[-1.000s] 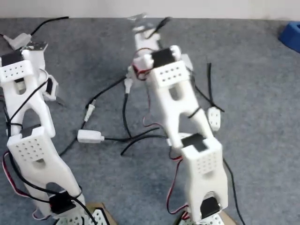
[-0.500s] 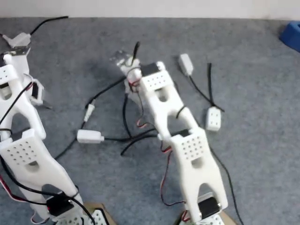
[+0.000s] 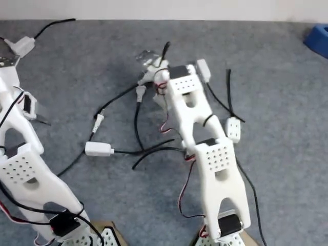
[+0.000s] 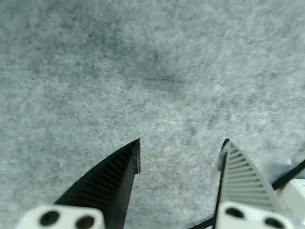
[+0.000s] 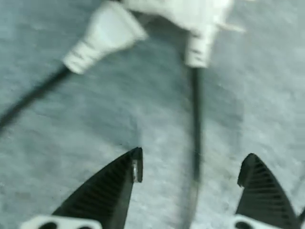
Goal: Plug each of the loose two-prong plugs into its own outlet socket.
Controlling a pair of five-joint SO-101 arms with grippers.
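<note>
- Near the middle of the grey tabletop [image 3: 287, 102], a white plug [image 3: 140, 93] lies flat, and its black cable [image 3: 136, 120] trails back toward the arm bases.
- A smaller plug [image 3: 97, 122] rests to the left of it, apart from it, on a thin dark lead.
- A white socket block [image 3: 98, 149] lies nearer the bases than both plugs, joined to a cable of its own.
- On the far side of the right arm lie a second socket block [image 3: 233, 128] and a third socket block [image 3: 203, 69], well apart from the plugs.
- The right gripper [image 3: 147, 58] hangs just to the right of the white plug.
- In the right wrist view, the right gripper [image 5: 192, 162] has its jaws spread wide with a black cable between them.
- Ahead of its fingertips lies a slanted plug [image 5: 107, 34] with a ribbed collar.
- Beside that is an upright plug end [image 5: 199, 47], whose lead [image 5: 195, 124] runs back between the two fingers without touching either.
- The left gripper [image 4: 181, 143] is also spread wide and holds nothing, poised over bare grey surface.
- In the high view, the left gripper [image 3: 5, 50] sits at the far left, just beside a white connector [image 3: 23, 45] on a black cord.
</note>
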